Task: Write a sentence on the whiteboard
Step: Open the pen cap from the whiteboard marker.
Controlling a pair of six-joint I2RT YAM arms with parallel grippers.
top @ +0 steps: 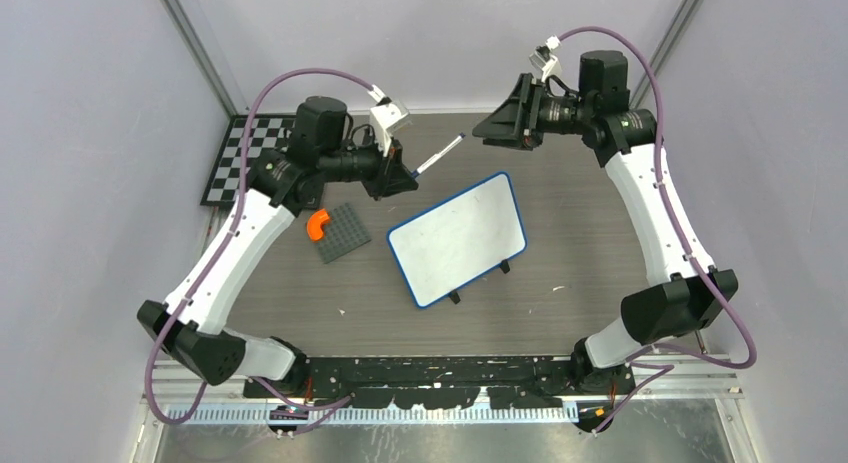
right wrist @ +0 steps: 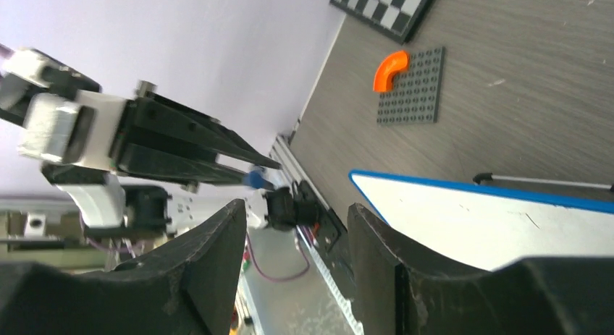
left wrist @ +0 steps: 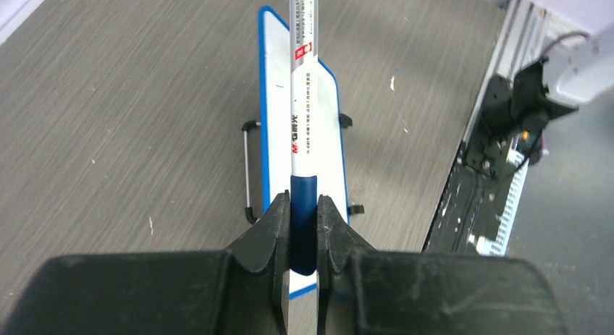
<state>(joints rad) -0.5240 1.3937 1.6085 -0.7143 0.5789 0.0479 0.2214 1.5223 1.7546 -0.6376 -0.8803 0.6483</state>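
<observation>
The whiteboard, white with a blue frame and two black feet, lies tilted at the middle of the table. Its face is blank and no sentence shows on it. It also shows in the left wrist view and the right wrist view. My left gripper is shut on the blue end of a white marker, held in the air beyond the board's far-left corner. My right gripper is open and empty, raised beyond the board's far edge.
A grey studded plate with an orange curved piece lies left of the board. A black-and-white checkerboard sits at the far left. The arm bases and a black rail line the near edge.
</observation>
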